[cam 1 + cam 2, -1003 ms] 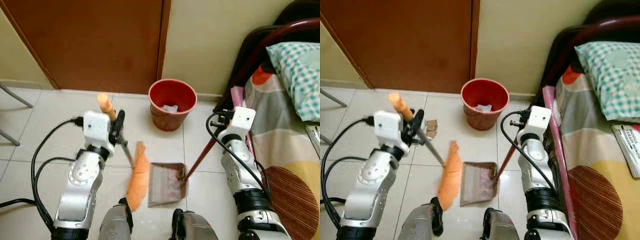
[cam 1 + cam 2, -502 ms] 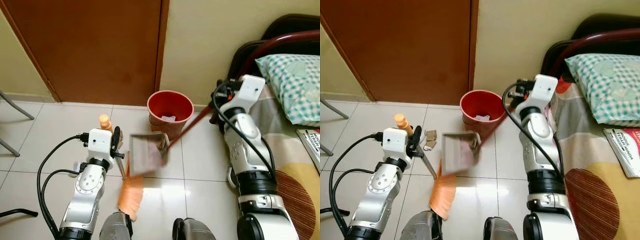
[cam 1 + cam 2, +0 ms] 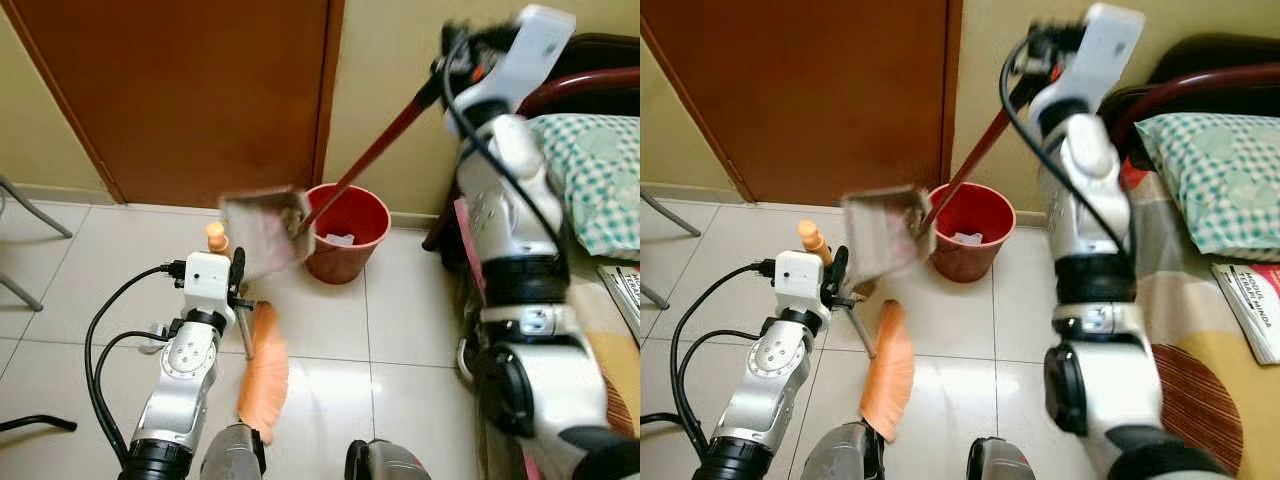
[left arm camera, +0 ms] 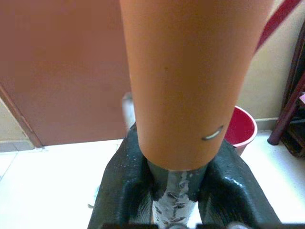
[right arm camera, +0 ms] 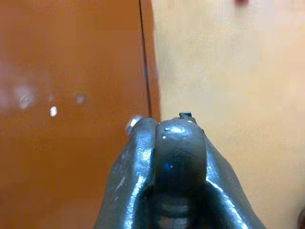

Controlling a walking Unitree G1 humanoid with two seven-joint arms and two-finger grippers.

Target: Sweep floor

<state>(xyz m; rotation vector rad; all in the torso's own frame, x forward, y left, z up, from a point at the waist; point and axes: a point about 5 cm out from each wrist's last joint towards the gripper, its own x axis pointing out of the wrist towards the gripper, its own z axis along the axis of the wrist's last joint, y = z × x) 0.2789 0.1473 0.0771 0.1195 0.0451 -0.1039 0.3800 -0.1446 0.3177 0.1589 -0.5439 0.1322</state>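
My left gripper [image 3: 238,276] is shut on the metal shaft of the broom, just below its orange grip [image 4: 186,81]. The orange bristles [image 3: 262,375] rest on the tiled floor in front of my feet. My right gripper [image 3: 455,62] is raised high by the wall and shut on the end of the dustpan's long red handle [image 3: 372,150]. The grey dustpan [image 3: 262,228] hangs blurred in the air, just left of the red bucket [image 3: 343,230]. The bucket stands by the wall with some pale scraps inside.
A brown door [image 3: 200,90] is straight ahead and a yellow wall [image 3: 390,60] is to its right. A bed with a checked pillow [image 3: 590,170] and a magazine [image 3: 1255,305] fills the right side. Thin chair legs [image 3: 25,210] and black cables [image 3: 100,340] are at the left.
The right arm has swung the dustpan up from the floor to beside the bucket's rim. The left gripper still holds the broom, its bristles staying on the floor. The camera has tilted up.
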